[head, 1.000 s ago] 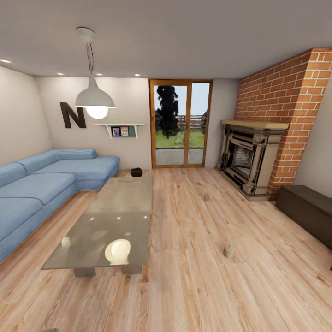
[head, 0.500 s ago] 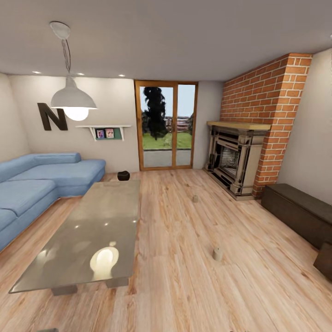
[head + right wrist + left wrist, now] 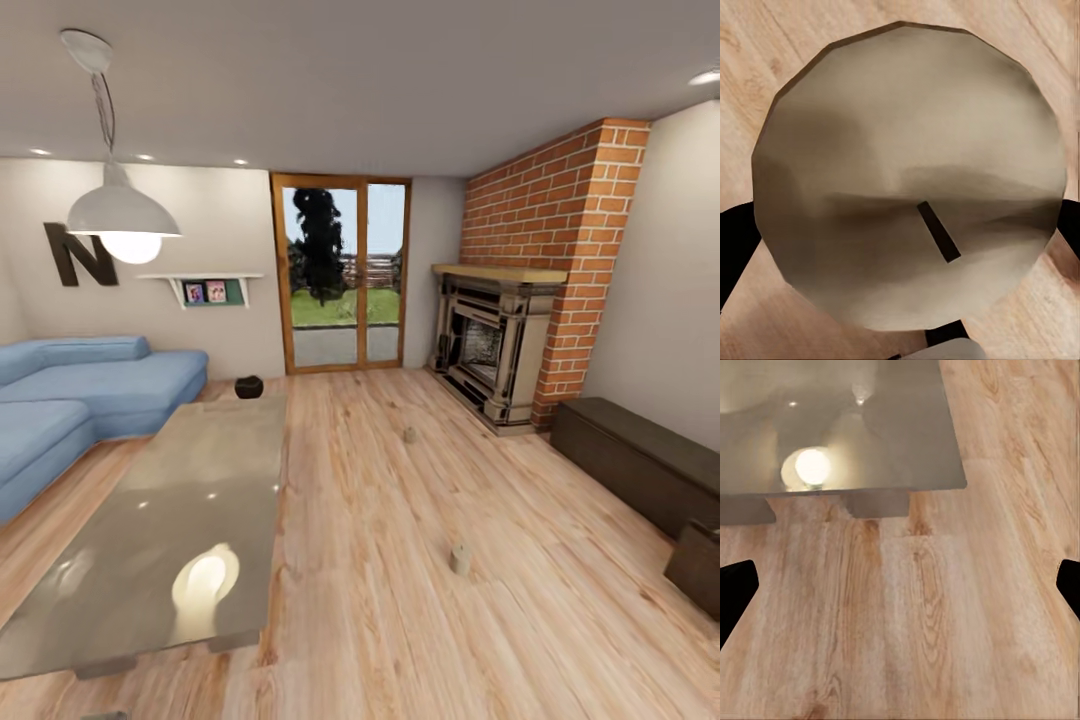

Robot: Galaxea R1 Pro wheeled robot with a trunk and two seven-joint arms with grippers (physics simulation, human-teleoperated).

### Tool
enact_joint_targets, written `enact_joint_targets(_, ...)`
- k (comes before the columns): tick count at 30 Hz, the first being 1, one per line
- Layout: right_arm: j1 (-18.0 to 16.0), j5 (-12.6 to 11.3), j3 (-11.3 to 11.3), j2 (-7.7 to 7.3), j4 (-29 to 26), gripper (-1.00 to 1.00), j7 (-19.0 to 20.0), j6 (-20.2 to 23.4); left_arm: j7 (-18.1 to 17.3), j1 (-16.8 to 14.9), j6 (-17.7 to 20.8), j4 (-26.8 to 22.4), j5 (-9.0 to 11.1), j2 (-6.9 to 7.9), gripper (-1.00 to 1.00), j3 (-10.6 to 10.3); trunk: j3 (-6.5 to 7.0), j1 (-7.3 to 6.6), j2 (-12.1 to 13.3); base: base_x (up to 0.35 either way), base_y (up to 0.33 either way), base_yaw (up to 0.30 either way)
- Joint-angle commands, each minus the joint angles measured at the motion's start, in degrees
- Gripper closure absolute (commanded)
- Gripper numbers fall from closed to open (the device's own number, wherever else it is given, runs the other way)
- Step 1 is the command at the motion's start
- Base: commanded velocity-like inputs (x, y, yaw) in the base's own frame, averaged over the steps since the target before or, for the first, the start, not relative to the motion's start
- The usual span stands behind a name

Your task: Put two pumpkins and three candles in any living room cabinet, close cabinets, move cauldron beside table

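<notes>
Two squat pale candles stand on the wood floor in the head view, one near [image 3: 460, 559] and one farther off [image 3: 408, 434]. A third candle [image 3: 907, 150] with a dark wick sits between the black fingers of my right gripper [image 3: 900, 236], which is open. My left gripper [image 3: 900, 592] hangs open over bare floor near a corner of the glossy grey table [image 3: 870, 427]. That table [image 3: 190, 490] lies at the left, and the small black cauldron [image 3: 248, 386] rests on the floor past its far end. The dark-brown cabinet [image 3: 640, 455] runs along the right wall, with a drawer open. The pumpkins are out of view.
A blue corner sofa [image 3: 70, 400] lines the left wall. A brick fireplace [image 3: 495, 350] stands at the back right beside a glass door [image 3: 340, 280]. An open drawer juts out near the cabinet's close end. A pendant lamp [image 3: 120, 215] hangs over the table.
The whole head view has shifted left, so the camera has turned to the right. More of the right wall and cabinet shows. The floor candles and cauldron have not moved.
</notes>
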Motion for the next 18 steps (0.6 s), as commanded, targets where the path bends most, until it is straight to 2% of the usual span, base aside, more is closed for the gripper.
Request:
enact_joint_targets(1,-0.1,-0.2,-0.4,0.01,0.1,1.0,0.2,-0.3,-0.3,0.0,0.4,-0.1,0.1,-0.01,-1.0,0.1,-0.03,0.04,0.0,0.316,-0.102,-0.26)
enact_joint_targets(8,-0.1,-0.2,-0.5,-0.08,0.3,1.0,0.2,-0.3,-0.3,0.0,0.4,-0.1,0.1,-0.01,-1.0,0.1,0.23,0.04,0.0,0.318,-0.103,-0.269)
enact_joint_targets(18,-0.1,-0.3,-0.6,-0.19,0.5,1.0,0.4,-0.3,-0.3,0.0,0.4,-0.1,0.1,-0.01,-1.0,0.1,0.62,0.04,0.0,0.333,-0.009,-0.272)
